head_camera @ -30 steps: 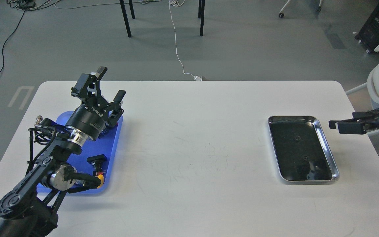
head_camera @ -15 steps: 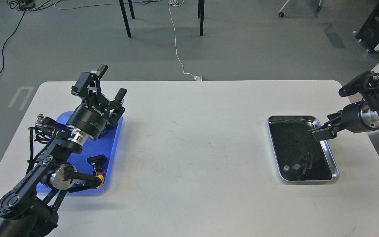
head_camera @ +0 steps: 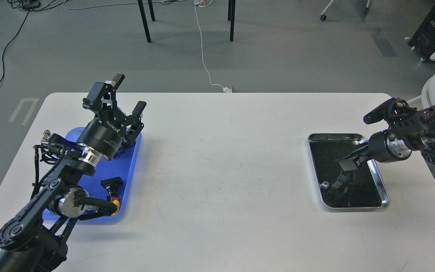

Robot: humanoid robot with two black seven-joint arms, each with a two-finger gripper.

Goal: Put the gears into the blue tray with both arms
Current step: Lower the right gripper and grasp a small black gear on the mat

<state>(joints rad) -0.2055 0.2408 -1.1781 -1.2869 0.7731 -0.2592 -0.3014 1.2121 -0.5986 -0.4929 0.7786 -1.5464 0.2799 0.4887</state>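
Looking down from the head view, a white table [head_camera: 217, 181] fills most of the scene, with grey floor beyond it.

On the near left, the blue tray [head_camera: 125, 166] lies flat on the table, much of it hidden under the left arm [head_camera: 47, 192]. A small black push-button switch [head_camera: 111, 184] sits in the tray's near right part, with a yellow-capped piece [head_camera: 116, 206] just in front of it. The left gripper [head_camera: 124, 96] is raised above the tray's far end, pointing up and away; its two fingers stand clearly spread, with nothing between them.

On the right, a silver-rimmed tray [head_camera: 385, 198] with a black lining rests on the table, well apart from the blue one. The right arm [head_camera: 421, 132] comes in from the right edge, and the right gripper [head_camera: 347, 163] reaches down and leftward over the middle of this tray. It is seen dark and nearly end-on against the black lining, so I cannot tell whether its fingers are parted or closed, nor whether anything is held.

The gears themselves I cannot make out for certain: the lining shows the gripper's reflection, and any small dark wheels on it are lost against the black. No gear is plainly visible in the blue tray.

A white cable [head_camera: 204, 56] trails across the floor toward the table's far edge.
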